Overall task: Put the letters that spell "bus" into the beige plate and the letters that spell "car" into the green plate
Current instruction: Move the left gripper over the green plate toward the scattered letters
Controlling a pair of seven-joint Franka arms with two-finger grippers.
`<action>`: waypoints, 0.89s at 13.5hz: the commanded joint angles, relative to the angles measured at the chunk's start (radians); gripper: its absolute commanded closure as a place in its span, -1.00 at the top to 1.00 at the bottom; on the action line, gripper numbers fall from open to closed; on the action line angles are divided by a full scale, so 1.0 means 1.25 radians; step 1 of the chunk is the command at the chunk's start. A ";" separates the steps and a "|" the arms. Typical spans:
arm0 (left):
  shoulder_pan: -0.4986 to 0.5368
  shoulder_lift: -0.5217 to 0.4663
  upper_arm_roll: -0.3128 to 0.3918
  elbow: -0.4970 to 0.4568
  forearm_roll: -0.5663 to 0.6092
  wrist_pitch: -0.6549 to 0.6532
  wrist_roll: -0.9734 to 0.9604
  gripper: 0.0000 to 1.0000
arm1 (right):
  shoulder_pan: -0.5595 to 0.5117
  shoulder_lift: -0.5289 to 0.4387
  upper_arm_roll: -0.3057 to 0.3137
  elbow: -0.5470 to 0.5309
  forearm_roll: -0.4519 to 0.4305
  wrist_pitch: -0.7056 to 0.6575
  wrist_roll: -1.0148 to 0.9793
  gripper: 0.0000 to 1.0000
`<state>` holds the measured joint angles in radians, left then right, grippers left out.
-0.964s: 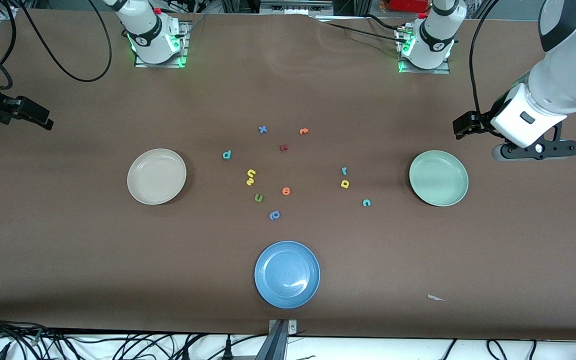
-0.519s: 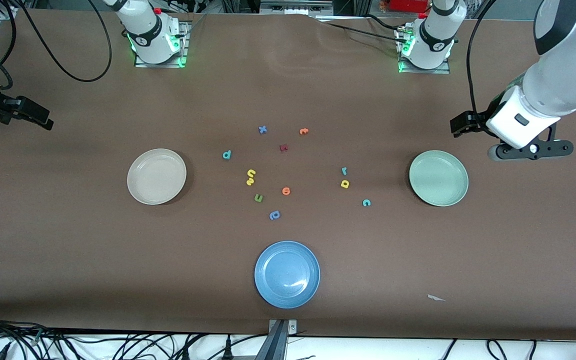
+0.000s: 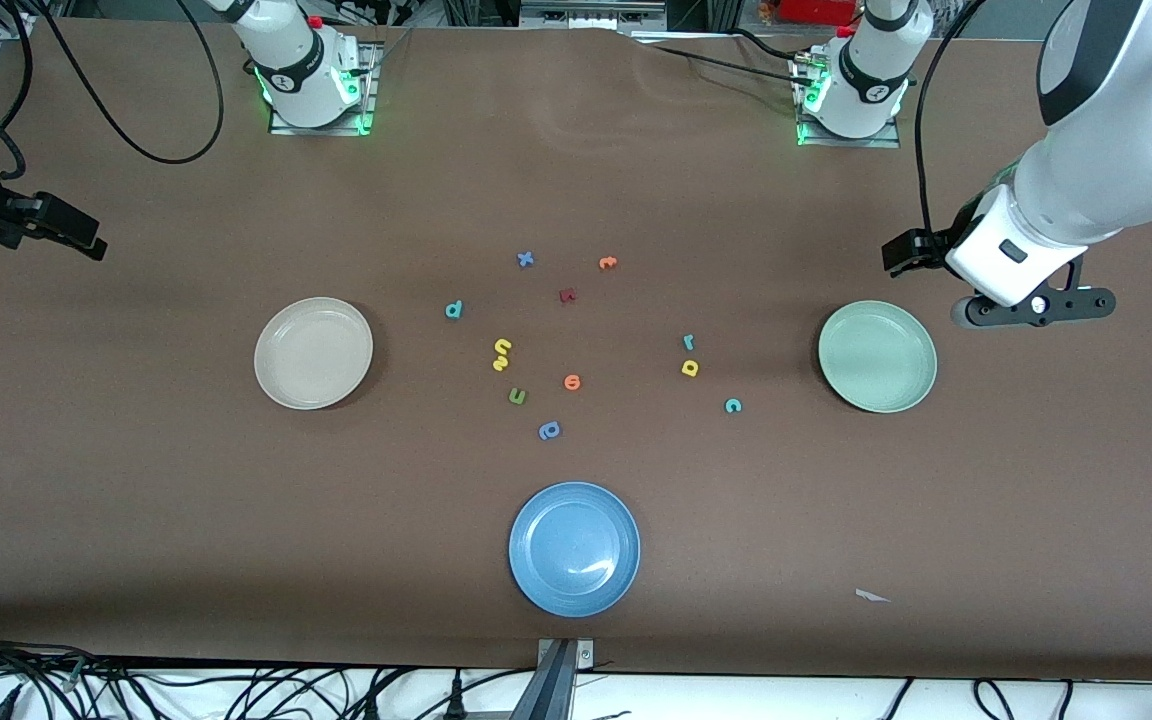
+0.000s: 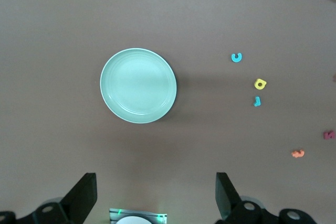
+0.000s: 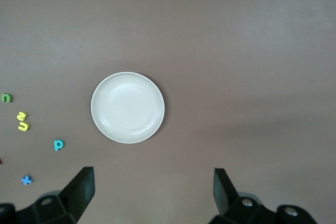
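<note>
Your left gripper (image 4: 153,195) hangs high above the table at the left arm's end, just off the green plate's (image 3: 877,357) rim toward the arm bases, the forearm slanting down from the upper corner of the front view; its fingers (image 4: 84,192) are spread wide and empty. Your right gripper (image 5: 152,192) waits at the right arm's end, over the table edge and well apart from the beige plate (image 3: 313,352), fingers (image 5: 81,187) likewise spread wide with nothing between them. Both plates are bare. On the table between them: teal "p" (image 3: 453,310), nearest the beige plate of all the letters; yellow "u" (image 3: 503,347) and yellow "s" (image 3: 500,364), touching or nearly so, nearer the front camera than the "p". Toward the green plate: small teal "r" (image 3: 689,342), yellow "a" (image 3: 690,369) just beside it and nearer the camera, teal "c" (image 3: 733,405) nearer the camera again and closest to the green plate. Other items: green letter (image 3: 517,397), orange letter (image 3: 572,382), blue letter (image 3: 549,431), dark red letter (image 3: 567,295), blue "x" (image 3: 526,260), a second orange letter (image 3: 607,263), and a blue plate (image 3: 574,549) near the table edge closest to the front camera.
</note>
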<state>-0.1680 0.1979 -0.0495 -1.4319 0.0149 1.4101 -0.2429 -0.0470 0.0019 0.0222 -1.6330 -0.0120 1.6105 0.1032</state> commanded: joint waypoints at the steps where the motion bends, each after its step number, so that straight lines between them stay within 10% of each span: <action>1: 0.015 -0.009 0.004 -0.004 -0.002 -0.004 0.079 0.99 | -0.005 0.000 0.006 0.014 0.000 -0.012 0.000 1.00; 12: 0.060 -0.001 0.004 -0.025 -0.005 0.001 0.091 0.96 | -0.005 -0.001 0.006 0.014 0.001 -0.015 0.000 1.00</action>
<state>-0.1066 0.2074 -0.0417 -1.4527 0.0149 1.4093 -0.1564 -0.0470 0.0018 0.0222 -1.6329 -0.0120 1.6096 0.1032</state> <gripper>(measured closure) 0.004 0.000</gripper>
